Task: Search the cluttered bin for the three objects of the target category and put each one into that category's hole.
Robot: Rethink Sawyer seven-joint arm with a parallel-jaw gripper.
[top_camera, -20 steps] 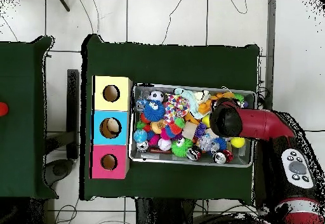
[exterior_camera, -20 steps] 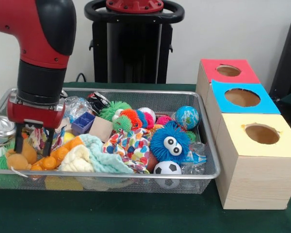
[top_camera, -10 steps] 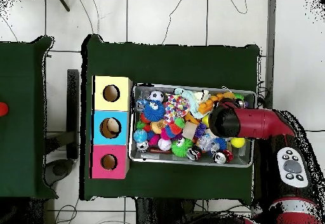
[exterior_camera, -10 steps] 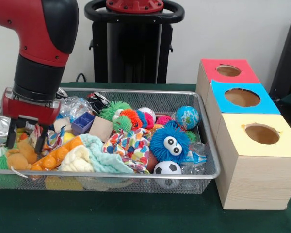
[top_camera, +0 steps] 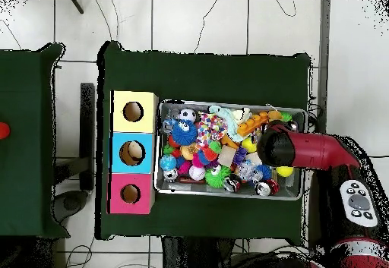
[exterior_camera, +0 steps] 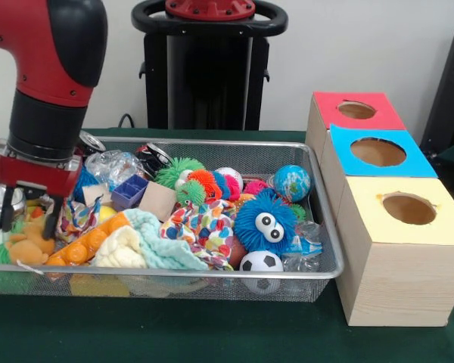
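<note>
Wire mesh bin [exterior_camera: 212, 283]: heaped with toys. One blue googly-eyed puffer ball [exterior_camera: 265, 221], one soccer ball [exterior_camera: 260, 262], one globe ball [exterior_camera: 291, 181], one orange plush bear [exterior_camera: 29, 243], one knitted cloth [exterior_camera: 147, 243], one purple cube [exterior_camera: 129, 190], among others.

Wooden boxes beside the bin, three, one hole each: red [exterior_camera: 356, 113], blue [exterior_camera: 378, 155], yellow [exterior_camera: 408, 212].

Gripper [exterior_camera: 26, 215]: fingers spread apart, holding nothing, poised just above the bear at the bin's end farthest from the boxes.

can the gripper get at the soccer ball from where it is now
Probably yes: the soccer ball lies uncovered on top at the bin's opposite end from the open gripper, so nothing blocks it from above, though the blue fuzzy toy crowds it.
</note>
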